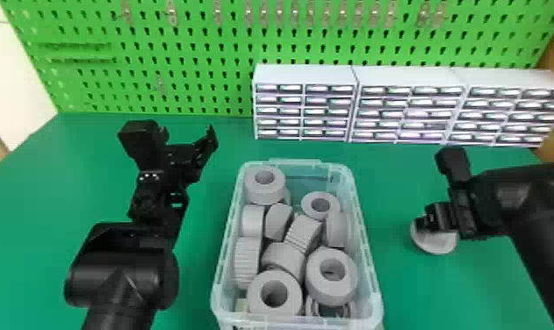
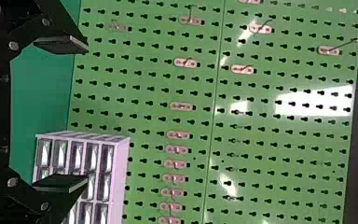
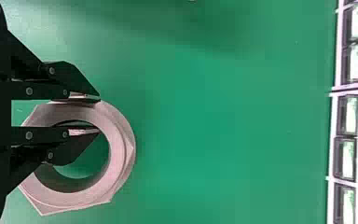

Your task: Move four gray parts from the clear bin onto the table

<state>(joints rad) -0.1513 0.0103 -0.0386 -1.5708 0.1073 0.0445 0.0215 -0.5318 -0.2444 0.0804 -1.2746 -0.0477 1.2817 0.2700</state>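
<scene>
In the head view, a green counter (image 1: 201,193) meets a green wall full of holes (image 1: 192,70) and white drawers (image 1: 304,74), and many gray parts (image 1: 275,294) fill the clear bin (image 1: 374,281). The left wrist view shows the left gripper's (image 1: 188,138) fingers (image 2: 63,44) spread wide by the wall. In the right wrist view, the right gripper (image 1: 426,223) pinches one gray ring with corners (image 3: 121,144), one finger in its hole, one outside.

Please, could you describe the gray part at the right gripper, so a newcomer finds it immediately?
From the clear bin on the green table, look to the robot's right. There, the right gripper's fingers straddle a gray ring's wall. Unlike the other gray parts, it is outside the bin.
</scene>
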